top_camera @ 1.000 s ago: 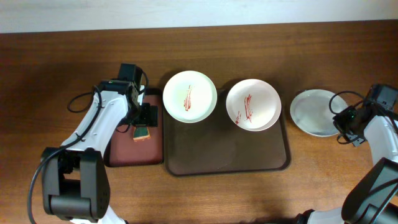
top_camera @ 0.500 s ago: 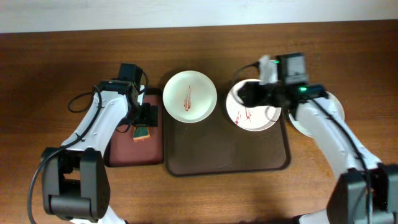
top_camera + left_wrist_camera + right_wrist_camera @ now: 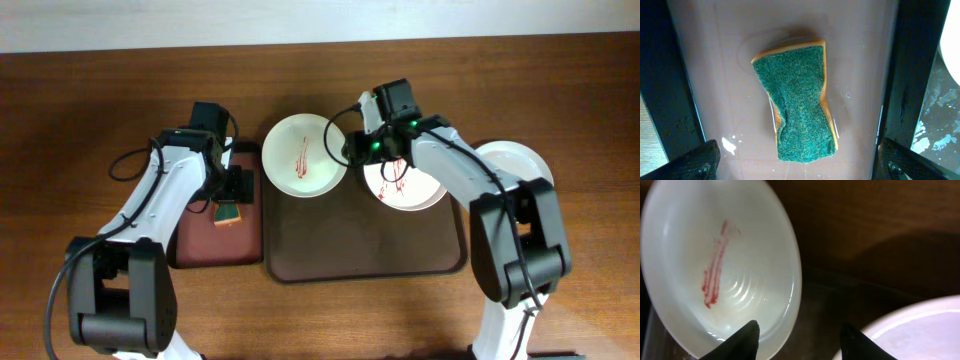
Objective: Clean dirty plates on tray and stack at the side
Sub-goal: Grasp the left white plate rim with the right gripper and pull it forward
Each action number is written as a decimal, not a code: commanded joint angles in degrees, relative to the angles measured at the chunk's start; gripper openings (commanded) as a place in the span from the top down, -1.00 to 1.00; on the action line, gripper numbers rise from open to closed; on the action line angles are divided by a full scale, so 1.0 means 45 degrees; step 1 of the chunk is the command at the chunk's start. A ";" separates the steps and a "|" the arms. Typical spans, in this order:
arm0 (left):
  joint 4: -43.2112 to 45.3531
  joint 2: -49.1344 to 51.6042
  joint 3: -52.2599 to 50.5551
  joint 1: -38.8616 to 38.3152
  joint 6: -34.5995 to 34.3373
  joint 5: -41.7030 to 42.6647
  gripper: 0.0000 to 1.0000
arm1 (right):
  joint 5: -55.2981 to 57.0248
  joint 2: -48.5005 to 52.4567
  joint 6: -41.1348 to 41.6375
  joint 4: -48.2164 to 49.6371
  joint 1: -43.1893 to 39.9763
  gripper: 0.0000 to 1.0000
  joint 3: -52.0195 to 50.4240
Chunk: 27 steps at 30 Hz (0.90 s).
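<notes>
Streaked plate (image 3: 305,155) sits upper left on tray (image 3: 365,255); its frame-right rim lies just ahead of right jaws, lined up between them, half-open, empty. Left jaws wide open over sponge (image 3: 795,95).

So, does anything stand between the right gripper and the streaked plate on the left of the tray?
Nothing visible does. The right gripper hangs open at the rim of that plate. The other streaked plate lies on its far side, not between.
</notes>
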 commanded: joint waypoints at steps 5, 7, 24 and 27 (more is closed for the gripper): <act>-0.0112 -0.0170 0.0189 0.0039 0.0019 0.0136 -1.00 | 0.1015 0.0665 0.1253 0.0253 0.0865 0.63 0.0049; -0.0112 -0.0170 0.0189 0.0039 0.0019 0.0136 -1.00 | 0.1020 0.0665 0.1962 0.0112 0.0860 0.85 0.0044; -0.0107 -0.0170 0.0189 0.0039 0.0019 0.0136 -0.99 | 0.0685 0.0029 0.2749 -0.6348 0.0860 0.63 0.0049; -0.0102 -0.0170 0.0189 0.0039 0.0019 0.0141 -1.00 | 0.0680 0.0277 0.2749 -0.6081 0.0860 0.92 -0.0126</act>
